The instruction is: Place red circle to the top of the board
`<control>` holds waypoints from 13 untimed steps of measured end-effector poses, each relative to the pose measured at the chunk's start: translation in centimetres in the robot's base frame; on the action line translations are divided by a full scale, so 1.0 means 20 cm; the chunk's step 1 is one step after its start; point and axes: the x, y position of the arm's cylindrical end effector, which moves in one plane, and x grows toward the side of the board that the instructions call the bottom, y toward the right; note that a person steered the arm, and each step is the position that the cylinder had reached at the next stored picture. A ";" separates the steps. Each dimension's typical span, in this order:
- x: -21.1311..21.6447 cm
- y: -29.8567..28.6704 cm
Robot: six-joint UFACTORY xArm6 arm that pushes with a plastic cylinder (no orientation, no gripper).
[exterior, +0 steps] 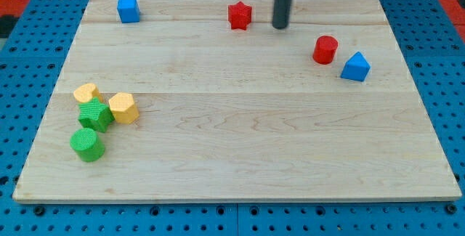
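The red circle (pixel 325 50) is a short red cylinder on the wooden board (pixel 240 127), at the upper right. My tip (pixel 280 27) is the lower end of the dark rod, near the board's top edge. It stands up and to the left of the red circle, apart from it. A red star block (pixel 239 15) lies just left of my tip, not touching it. A blue block with a peaked top (pixel 355 67) sits close to the red circle's lower right.
A blue cube (pixel 128 9) sits at the top left. At the lower left, a yellow block (pixel 86 93), a yellow hexagon (pixel 123 107), a green block (pixel 95 114) and a green cylinder (pixel 88 144) are clustered together.
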 end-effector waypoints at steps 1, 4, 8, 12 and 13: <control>0.27 0.11; 0.20 0.45; -0.14 0.47; -0.12 0.47; -0.08 0.47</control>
